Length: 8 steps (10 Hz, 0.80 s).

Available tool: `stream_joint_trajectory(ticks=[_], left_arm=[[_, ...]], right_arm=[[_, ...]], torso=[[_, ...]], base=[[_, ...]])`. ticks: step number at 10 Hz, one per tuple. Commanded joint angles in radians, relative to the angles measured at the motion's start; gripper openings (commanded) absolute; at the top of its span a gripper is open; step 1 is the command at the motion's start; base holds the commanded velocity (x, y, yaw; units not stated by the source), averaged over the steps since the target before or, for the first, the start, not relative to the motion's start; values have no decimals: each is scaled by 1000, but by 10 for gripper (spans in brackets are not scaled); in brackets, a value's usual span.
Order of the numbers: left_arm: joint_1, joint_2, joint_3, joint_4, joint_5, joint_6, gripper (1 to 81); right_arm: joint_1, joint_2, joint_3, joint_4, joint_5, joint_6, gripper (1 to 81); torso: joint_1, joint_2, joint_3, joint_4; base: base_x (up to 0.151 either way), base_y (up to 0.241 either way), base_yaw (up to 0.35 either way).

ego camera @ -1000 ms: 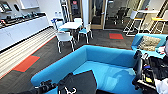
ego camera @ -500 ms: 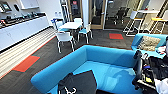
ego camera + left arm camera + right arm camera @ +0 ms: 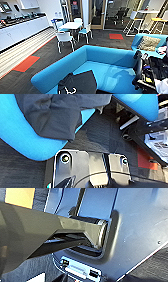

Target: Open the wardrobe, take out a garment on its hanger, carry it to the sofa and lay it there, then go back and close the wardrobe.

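A kitchen worktop (image 3: pixel 23 23) with white cabinets runs along the left wall. Further right, white chairs (image 3: pixel 64 37) stand around a small table (image 3: pixel 70 25). In front, the black garment (image 3: pixel 78 81) lies on the seat of the blue sofa (image 3: pixel 110 57) — its white hanger (image 3: pixel 67 90) rests on the cloth. Whether either hand is apart or together cannot be told.

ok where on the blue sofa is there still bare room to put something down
The sofa seat is bare from the black garment across to the dark robot arm at its right end, backrest behind. The near left corner is taken by the garment and white hanger.
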Motion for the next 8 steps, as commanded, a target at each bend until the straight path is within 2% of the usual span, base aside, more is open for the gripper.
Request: stream_joint_trajectory(ticks=[1,4,6,8], left_arm=[[88,66,-81,74,-39,65,811],[175,190,-279,74,-45,64,811],[220,268,-382,74,-42,65,811],[244,336,-446,71,-38,96,811]], right_arm=[[20,33,-36,-1,-70,3,811],[28,79,-88,-1,-71,2,811],[27,82,-93,-1,-71,2,811],[28,87,-93,-3,-71,2,811]], torso=[[0,0,0,0],[0,0,0,0],[-1,0,98,0],[-1,0,148,0]], base=[[0,0,0],[0,0,0],[0,0,0],[0,0,0]])
